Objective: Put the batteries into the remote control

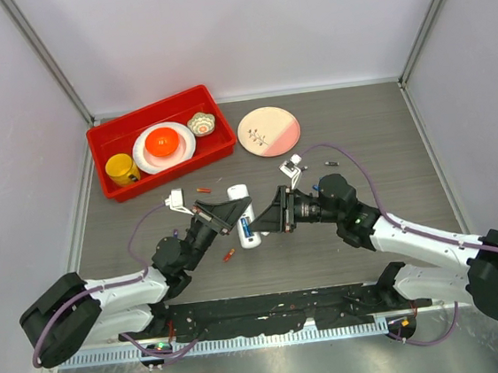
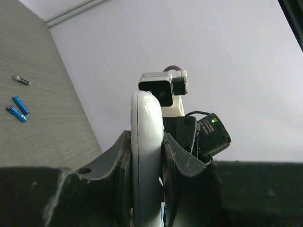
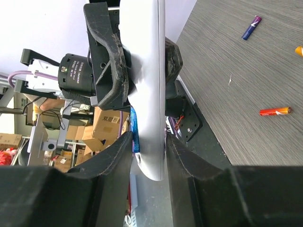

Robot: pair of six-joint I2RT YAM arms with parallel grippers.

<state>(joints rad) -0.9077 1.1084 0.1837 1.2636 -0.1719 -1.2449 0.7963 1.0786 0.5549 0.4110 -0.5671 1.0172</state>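
The left gripper (image 2: 146, 142) is clamped on the remote (image 2: 144, 113), holding it bay-up off the table (image 1: 386, 136) by its front and back. Opposite it, the right gripper (image 3: 147, 142) brackets the same remote from the other end, one finger on each side. Whether those jaws actually press on it or stand just clear, I cannot tell.

One blue cell (image 3: 134, 130) lies along the remote's back, next to the right gripper's finger, and the top view shows it as a blue strip in the bay. It looks at least partly seated. Whether a second slot is filled cannot be seen.

Spare cells lie on the table around the remote:
- an orange-red one (image 1: 203, 190) just beyond it
- another (image 1: 228, 256) on the near side
- two blue ones (image 2: 19, 109) and a dark one (image 2: 21, 80), well away from it in the left wrist view
- a purple-blue one (image 3: 251, 27), likewise well apart

I judge the task to be about midway: the remote is lifted and steadied, and one cell is in or going in. The blue cell's seating needs confirming, and any remaining slot needs a cell from the table
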